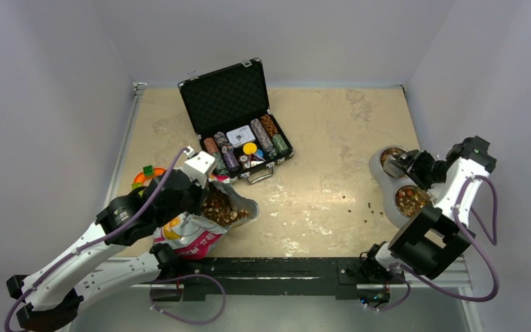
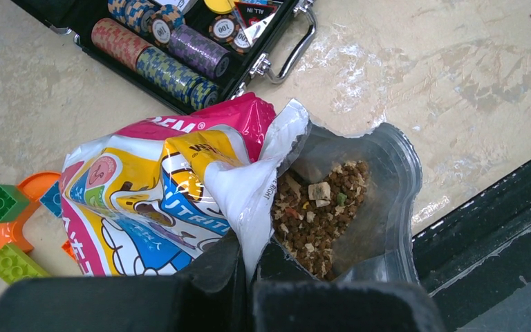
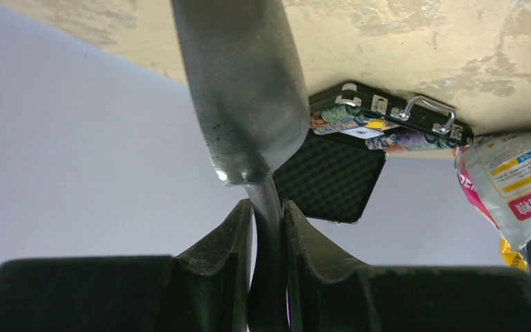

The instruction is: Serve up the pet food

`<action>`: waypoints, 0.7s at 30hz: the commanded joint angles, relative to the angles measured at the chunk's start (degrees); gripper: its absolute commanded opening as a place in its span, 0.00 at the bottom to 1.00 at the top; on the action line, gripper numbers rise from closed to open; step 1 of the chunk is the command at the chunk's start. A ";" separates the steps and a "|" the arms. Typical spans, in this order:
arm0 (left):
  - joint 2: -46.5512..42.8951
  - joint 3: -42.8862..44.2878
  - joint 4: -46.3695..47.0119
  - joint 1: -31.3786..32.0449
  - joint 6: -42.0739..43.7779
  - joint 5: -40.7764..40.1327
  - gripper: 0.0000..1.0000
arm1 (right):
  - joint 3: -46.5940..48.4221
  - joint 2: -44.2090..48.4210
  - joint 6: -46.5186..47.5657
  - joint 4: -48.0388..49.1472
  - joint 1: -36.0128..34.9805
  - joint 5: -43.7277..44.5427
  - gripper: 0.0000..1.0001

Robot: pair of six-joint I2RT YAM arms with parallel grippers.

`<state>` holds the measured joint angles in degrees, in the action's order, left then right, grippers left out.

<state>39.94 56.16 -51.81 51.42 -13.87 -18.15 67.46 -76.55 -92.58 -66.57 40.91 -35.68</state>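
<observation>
Right gripper [image 3: 268,214], clamped on the scoop [image 3: 242,90] handle, hangs at the twin bowl [image 1: 380,181] at three o'clock. Both cups already hold pet food [image 2: 318,214]. Left gripper [image 2: 249,256] pinches the open bag [image 2: 180,173] at eight o'clock, more food inside. Serving looks nearly done, though stray pellets [image 1: 349,200] dot the table [image 1: 332,138].

Brown kibble [image 2: 318,221] inside open printed bag [image 2: 159,180], more in twin bowl [image 1: 382,181], stray pellets [image 1: 350,201] on table [image 1: 332,131]

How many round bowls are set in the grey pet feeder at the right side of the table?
2. The far round bowl, partly covered, and the near round bowl, holding brown kibble, both sit in the grey feeder. No third seems hidden.
</observation>
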 commanded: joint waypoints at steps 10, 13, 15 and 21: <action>-0.42 5.05 3.30 -0.09 0.25 -0.49 0.00 | 1.06 4.34 3.78 1.77 0.84 -2.21 0.00; -1.12 5.06 2.86 -0.02 0.25 -0.59 0.00 | 5.00 5.69 9.10 -2.07 0.84 2.03 0.00; -1.59 4.85 3.03 -0.09 0.25 -0.72 0.00 | 5.75 7.69 11.69 -2.98 0.89 3.39 0.00; -1.18 5.37 3.38 -0.09 -1.67 0.23 0.00 | -1.37 16.55 26.70 -5.08 0.78 8.27 0.00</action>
<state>39.79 57.28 -53.30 51.40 -14.41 -18.06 69.95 -66.48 -78.15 -69.34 41.43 -30.89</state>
